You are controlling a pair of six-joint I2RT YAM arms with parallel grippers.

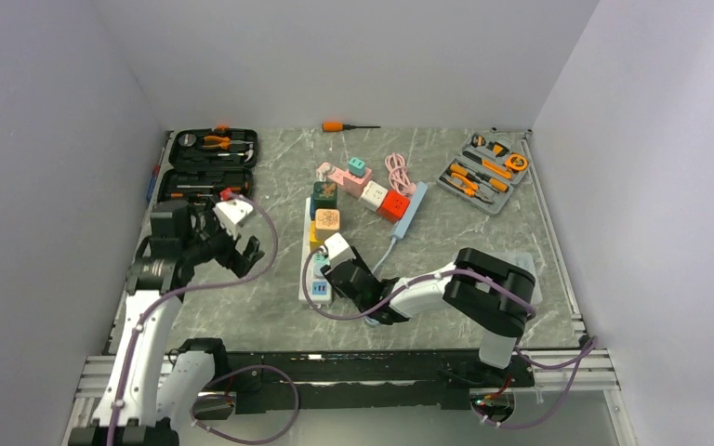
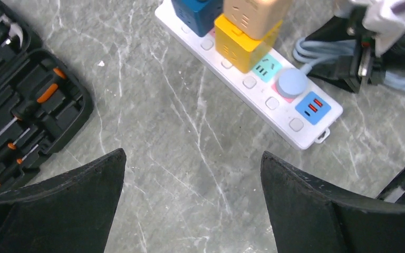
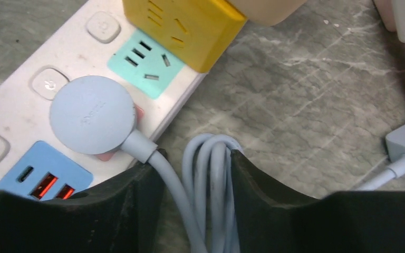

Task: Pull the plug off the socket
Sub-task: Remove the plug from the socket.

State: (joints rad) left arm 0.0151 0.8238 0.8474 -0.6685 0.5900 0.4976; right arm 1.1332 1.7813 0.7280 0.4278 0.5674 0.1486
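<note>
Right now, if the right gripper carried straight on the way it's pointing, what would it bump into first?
Probably the looped blue cable, lying between the fingers of the right gripper. The round plug in the power strip sits left of that line in the wrist view, though depth is unclear.

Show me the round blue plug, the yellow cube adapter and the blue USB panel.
round blue plug [image 3: 92,115], right wrist view, centre of its face.
yellow cube adapter [image 3: 182,26], right wrist view, slotted face.
blue USB panel [image 3: 47,161], right wrist view, above the ports.
</note>
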